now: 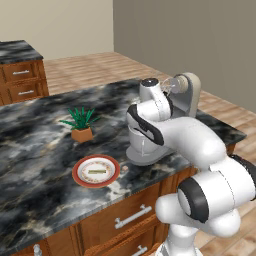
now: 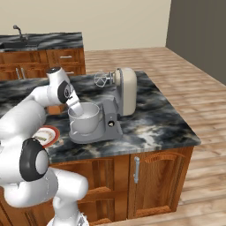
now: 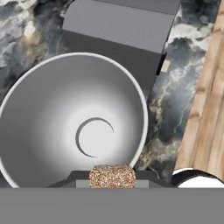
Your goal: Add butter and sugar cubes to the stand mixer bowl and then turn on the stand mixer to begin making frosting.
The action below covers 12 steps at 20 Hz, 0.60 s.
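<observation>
I see a dark marble island on wooden cabinets, plank floor, beige wall.

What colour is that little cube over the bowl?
Speckled tan-brown; the sugar cube shows best in the hand view.

You're looking at a black worktop veined with grey and white marble swirls. The stand mixer bowl is pale silvery grey, the stand mixer grey with a beige head. The plate is red-rimmed, its butter seemingly yellowish-green. The sugar cube is speckled tan.
</observation>
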Available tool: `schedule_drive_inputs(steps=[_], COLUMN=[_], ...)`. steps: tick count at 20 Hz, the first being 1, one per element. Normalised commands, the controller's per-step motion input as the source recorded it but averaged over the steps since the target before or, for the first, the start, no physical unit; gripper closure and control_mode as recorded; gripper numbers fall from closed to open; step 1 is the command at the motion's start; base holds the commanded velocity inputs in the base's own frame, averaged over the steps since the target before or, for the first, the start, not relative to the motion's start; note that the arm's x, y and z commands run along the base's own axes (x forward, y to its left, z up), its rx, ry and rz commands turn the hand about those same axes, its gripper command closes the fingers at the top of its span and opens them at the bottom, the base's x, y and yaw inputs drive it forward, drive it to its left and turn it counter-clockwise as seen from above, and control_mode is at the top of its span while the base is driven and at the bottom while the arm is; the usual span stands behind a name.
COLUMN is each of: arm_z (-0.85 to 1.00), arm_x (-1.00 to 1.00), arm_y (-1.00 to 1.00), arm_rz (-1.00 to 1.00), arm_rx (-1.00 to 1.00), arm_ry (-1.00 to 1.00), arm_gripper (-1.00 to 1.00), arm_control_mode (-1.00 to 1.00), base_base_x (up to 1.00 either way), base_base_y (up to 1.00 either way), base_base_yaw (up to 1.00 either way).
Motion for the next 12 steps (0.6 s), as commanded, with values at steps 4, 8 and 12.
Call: schedule_drive_inputs(steps=[4, 8, 12], arm_z=[-0.23, -0.24, -0.25], arm_x=[0.32, 0.32, 0.34], arm_y=[0.00, 0.00, 0.00], arm_rz=[0.05, 0.04, 0.04], arm_rx=[0.00, 0.00, 0.00], arm_ry=[0.00, 0.00, 0.00], arm_gripper=[1.00, 1.00, 1.00], arm_control_mode=[-1.00, -1.00, -1.00], base_base_x=[0.00, 0.00, 0.00], base_base_y=[0.00, 0.00, 0.00], base_base_yaw=[0.00, 0.00, 0.00])
